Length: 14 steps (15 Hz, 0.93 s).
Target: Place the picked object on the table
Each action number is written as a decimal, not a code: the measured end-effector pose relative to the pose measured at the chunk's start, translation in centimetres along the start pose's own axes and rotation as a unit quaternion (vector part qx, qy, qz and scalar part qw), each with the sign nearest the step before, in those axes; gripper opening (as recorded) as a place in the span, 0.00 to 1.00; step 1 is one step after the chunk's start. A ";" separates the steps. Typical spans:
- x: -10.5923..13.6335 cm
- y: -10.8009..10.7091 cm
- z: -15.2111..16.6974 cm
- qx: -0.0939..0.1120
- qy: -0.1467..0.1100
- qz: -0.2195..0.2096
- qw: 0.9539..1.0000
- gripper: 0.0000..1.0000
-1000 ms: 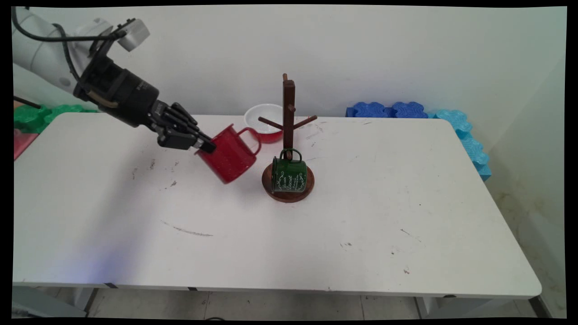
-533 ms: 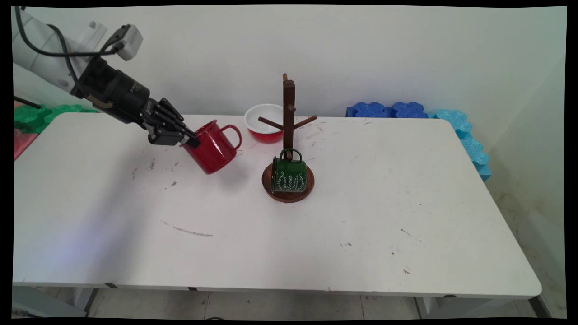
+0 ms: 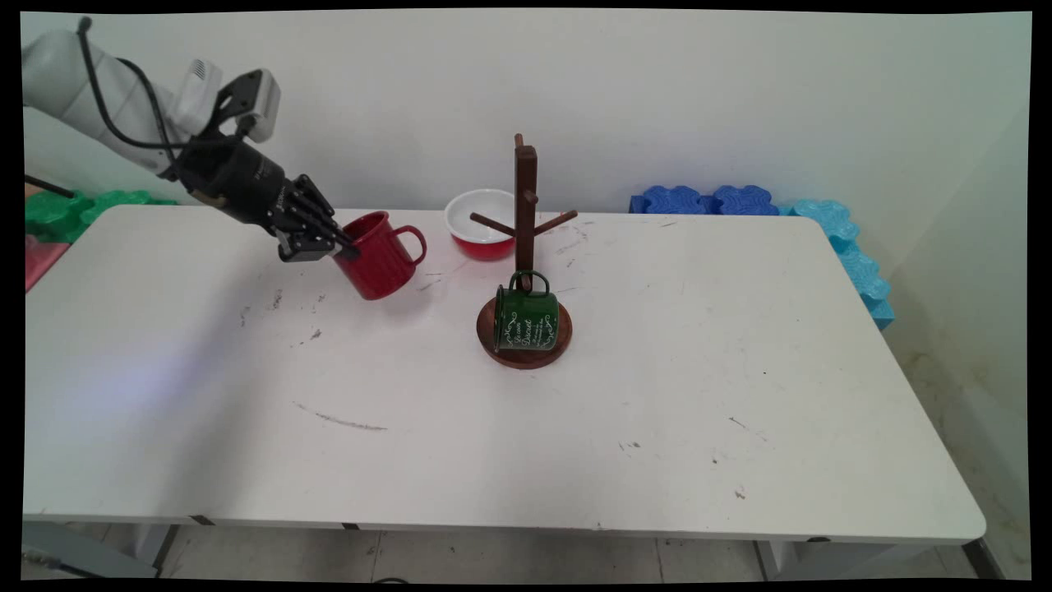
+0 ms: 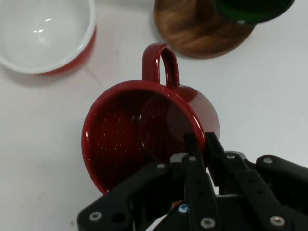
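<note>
Hand view: gripper (image 4: 198, 140) pinches red mug (image 4: 139, 130) rim

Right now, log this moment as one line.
gripper: shut on red mug rim | mug tilted | left of rack | green mug on rack

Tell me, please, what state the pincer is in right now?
Pincer: closed on the rim of the red mug, one finger inside, one outside.

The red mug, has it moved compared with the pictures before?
Yes. The red mug, held by the gripper, went left and back, away from the wooden stand.
</note>
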 end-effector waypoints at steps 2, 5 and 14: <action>-0.1 -0.5 0.9 0.009 -0.009 0.022 1.000 0.00; -0.2 -1.2 2.3 0.021 -0.021 0.051 0.998 0.00; 0.0 -2.6 6.5 0.046 -0.050 0.126 0.990 0.00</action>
